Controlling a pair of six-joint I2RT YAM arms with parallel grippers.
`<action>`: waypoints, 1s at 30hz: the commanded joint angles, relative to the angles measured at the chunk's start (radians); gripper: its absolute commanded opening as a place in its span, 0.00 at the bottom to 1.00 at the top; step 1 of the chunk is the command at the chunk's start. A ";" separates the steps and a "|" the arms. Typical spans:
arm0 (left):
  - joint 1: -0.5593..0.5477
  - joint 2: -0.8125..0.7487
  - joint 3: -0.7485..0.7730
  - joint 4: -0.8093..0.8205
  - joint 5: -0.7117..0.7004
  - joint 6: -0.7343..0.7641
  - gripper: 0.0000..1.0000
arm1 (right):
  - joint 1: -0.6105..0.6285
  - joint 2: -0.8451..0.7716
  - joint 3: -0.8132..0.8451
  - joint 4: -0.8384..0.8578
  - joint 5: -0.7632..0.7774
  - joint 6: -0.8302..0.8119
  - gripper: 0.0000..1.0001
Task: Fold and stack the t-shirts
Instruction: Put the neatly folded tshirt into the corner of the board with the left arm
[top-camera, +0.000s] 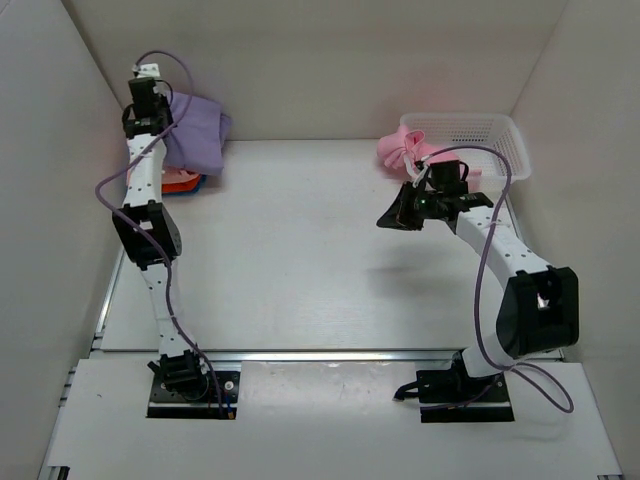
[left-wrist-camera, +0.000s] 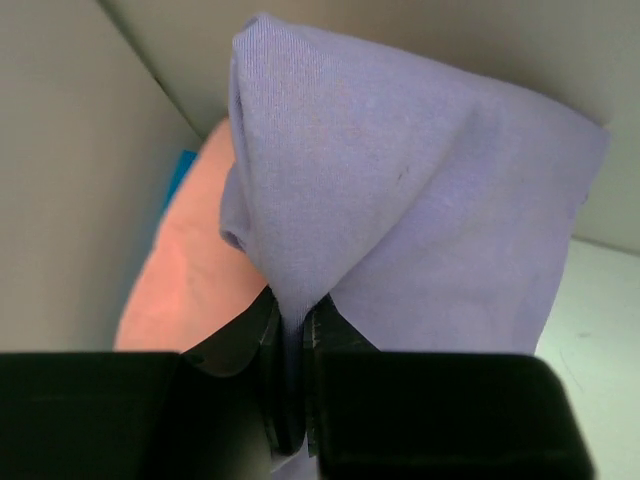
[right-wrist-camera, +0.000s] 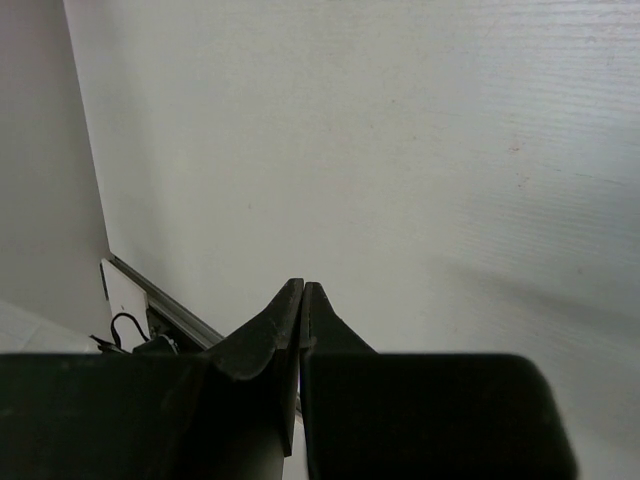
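Note:
The lavender-purple t-shirt (top-camera: 195, 130) is held folded at the far left corner on top of an orange tee (top-camera: 178, 181) and a blue tee (top-camera: 197, 184). My left gripper (top-camera: 160, 118) is shut on a fold of the lavender tee (left-wrist-camera: 400, 200), with a salmon-pink tee (left-wrist-camera: 190, 270) under it. A light pink t-shirt (top-camera: 400, 150) hangs over the rim of the white mesh basket (top-camera: 480, 135). My right gripper (top-camera: 392, 217) is shut and empty above the table (right-wrist-camera: 300, 290), in front of the basket.
White walls close in the table (top-camera: 300, 250) on the left, back and right. A metal rail (top-camera: 300, 353) runs along the near edge. The basket stands at the far right by the wall.

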 joint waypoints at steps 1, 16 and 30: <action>0.062 -0.071 0.092 0.043 0.114 -0.086 0.00 | 0.034 0.040 0.066 0.003 -0.013 -0.012 0.00; 0.129 -0.036 0.037 0.154 0.173 -0.172 0.52 | 0.070 0.130 0.155 -0.043 -0.003 -0.021 0.00; 0.137 -0.338 -0.356 0.114 0.125 -0.258 0.99 | 0.110 0.091 0.135 -0.118 0.145 -0.053 0.00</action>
